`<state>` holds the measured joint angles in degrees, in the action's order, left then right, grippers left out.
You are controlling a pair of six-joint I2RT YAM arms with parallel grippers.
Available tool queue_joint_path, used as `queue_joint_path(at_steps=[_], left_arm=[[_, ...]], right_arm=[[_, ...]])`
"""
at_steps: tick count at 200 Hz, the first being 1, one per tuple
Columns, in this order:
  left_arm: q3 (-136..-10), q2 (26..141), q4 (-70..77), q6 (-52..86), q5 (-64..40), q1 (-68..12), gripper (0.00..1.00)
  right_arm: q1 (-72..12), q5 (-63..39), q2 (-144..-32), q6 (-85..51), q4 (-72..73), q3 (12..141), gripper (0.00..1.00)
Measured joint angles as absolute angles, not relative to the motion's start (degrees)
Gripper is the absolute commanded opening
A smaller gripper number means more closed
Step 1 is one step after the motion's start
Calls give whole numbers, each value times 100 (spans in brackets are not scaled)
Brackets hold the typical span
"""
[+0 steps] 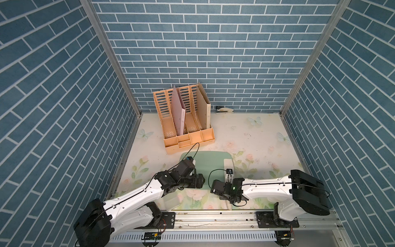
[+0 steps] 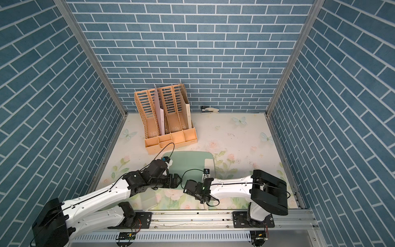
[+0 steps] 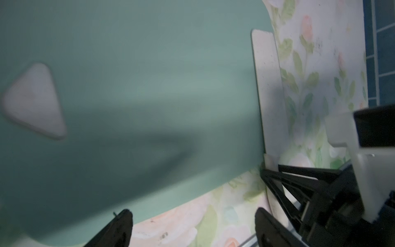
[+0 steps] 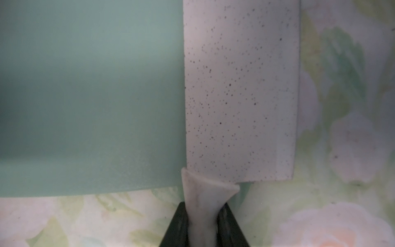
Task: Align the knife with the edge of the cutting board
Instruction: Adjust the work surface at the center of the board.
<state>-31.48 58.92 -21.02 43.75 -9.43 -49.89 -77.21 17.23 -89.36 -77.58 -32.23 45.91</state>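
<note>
The knife [image 4: 239, 89] handle-first in the pinching right gripper [image 4: 203, 226], blade straight ahead along the cutting board [image 4: 85, 85] edge (left gripper [image 3: 192, 211] spread).

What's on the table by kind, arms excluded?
cutting board: 1
knife: 1
file organiser: 1
folders standing in it (pink, tan): 2
stapler: 1
translucent sleeve: 1
Total: 7
</note>
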Motion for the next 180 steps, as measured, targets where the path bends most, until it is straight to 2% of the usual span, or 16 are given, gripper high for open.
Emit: queue_joint_path(at_steps=[20, 55, 95, 180], left_arm=[[-3026, 5817, -1776, 4637, -1085, -5299, 88], [-2477, 5734, -1057, 5052, -1431, -5625, 79], [-2185, 5992, -364, 5428, -1667, -5948, 77], [-1990, 6805, 663, 5706, -1632, -5968, 80]], right_arm=[[-7695, 1723, -8901, -7756, -3170, 4547, 0], [-7579, 1675, -8600, -7664, -2818, 4222, 0], [-7535, 1667, -8453, -7634, -2655, 4064, 0], [-7415, 1632, -8458, -7533, -2567, 4064, 0]])
